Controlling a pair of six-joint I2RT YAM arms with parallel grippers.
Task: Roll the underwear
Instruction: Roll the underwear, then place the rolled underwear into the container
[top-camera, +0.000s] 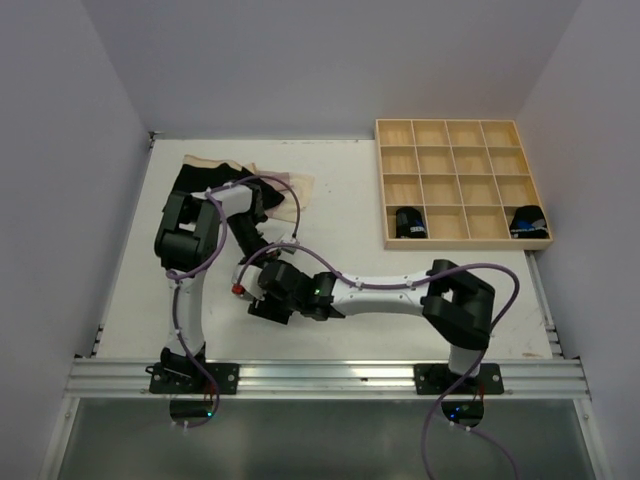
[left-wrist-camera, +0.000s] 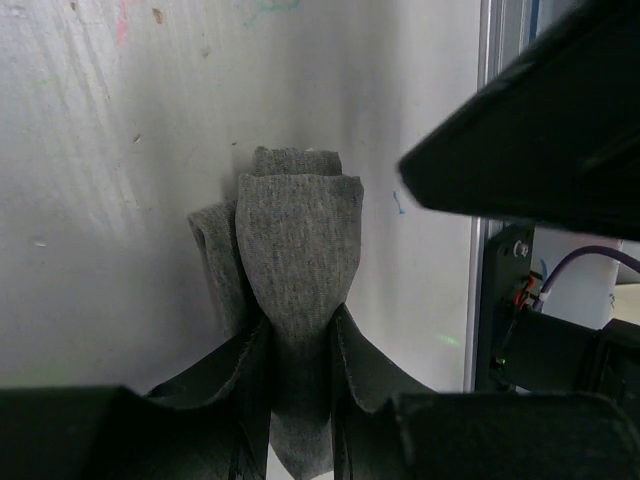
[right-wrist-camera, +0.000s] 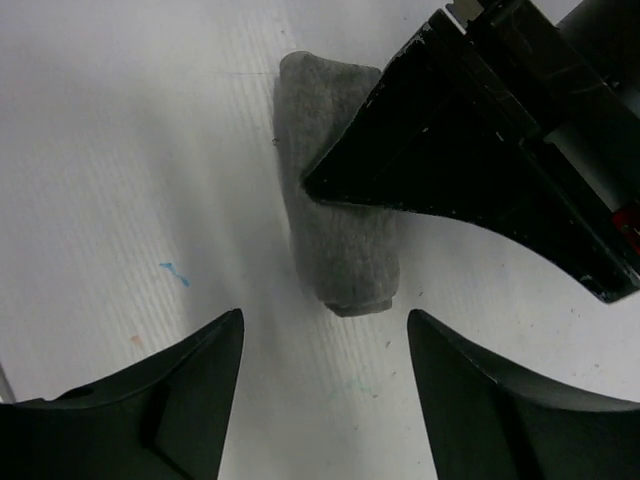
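**Left wrist view: grey roll pinched, second gripper waiting wide**

Left wrist shows the left gripper (left-wrist-camera: 298, 345) clamped on the grey underwear (left-wrist-camera: 298, 235). Its two fingers pinch the middle of a tight roll that lies on the white table (left-wrist-camera: 100, 200). From the right wrist, the right gripper (right-wrist-camera: 325, 325) hangs just above one of the roll's free ends, jaws spread wide with nothing between them.

The cloth looks thin, soft and light, with no stiffness of its own. The roll will likely spring loose once the pinch lets go. The best hold is probably across the roll's full thickness near its middle, so every layer is trapped, not just the outer flap.

A finger of the left gripper crosses over the roll's middle and stands in the way there. From above, both arms crowd together and hide the roll.

Black underwear (top-camera: 200, 180) and pale underwear (top-camera: 290, 185) lie in the table's far left corner, well apart from the grippers. A wooden tray (top-camera: 465, 243) sits far right, with two dark bundles (top-camera: 408, 223) in its near row.
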